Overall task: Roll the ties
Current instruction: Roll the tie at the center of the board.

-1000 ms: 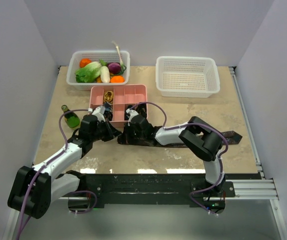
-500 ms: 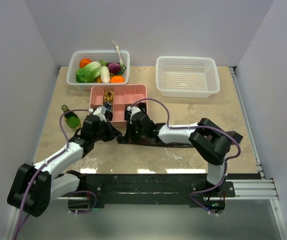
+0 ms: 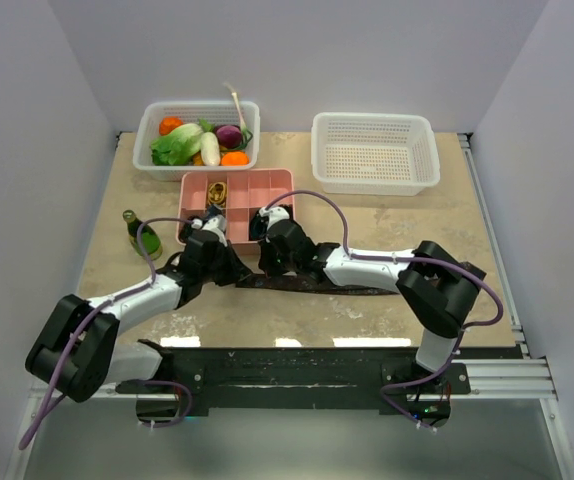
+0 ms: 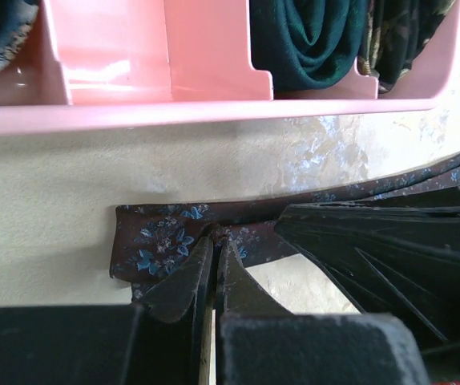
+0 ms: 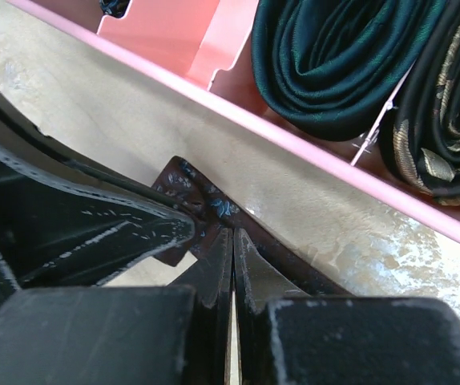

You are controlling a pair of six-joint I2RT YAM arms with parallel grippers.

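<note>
**Top view with both wrist views.** A patterned tie, dark brown with small blue flowers, is lying flat on the beige tabletop. It is stretching from just in front of the pink divided tray off to the right, passing beneath the right arm. The left arm and the right arm are meeting at the tie's left end. The left jaws are clenched, pinching the fabric close to its squared-off end. The right jaws are likewise clenched on the same tie just beside them, their tips pressing at the fabric's edge.

In the tray's front compartments a green rolled tie is sitting next to a black-and-gold rolled tie, with a thin pink divider standing between them. A yellowish coil is occupying a rear compartment.

Behind the tray, a white basket of vegetables is standing at the left and a second white basket at the right. A green bottle is standing near the tray's left side.
</note>
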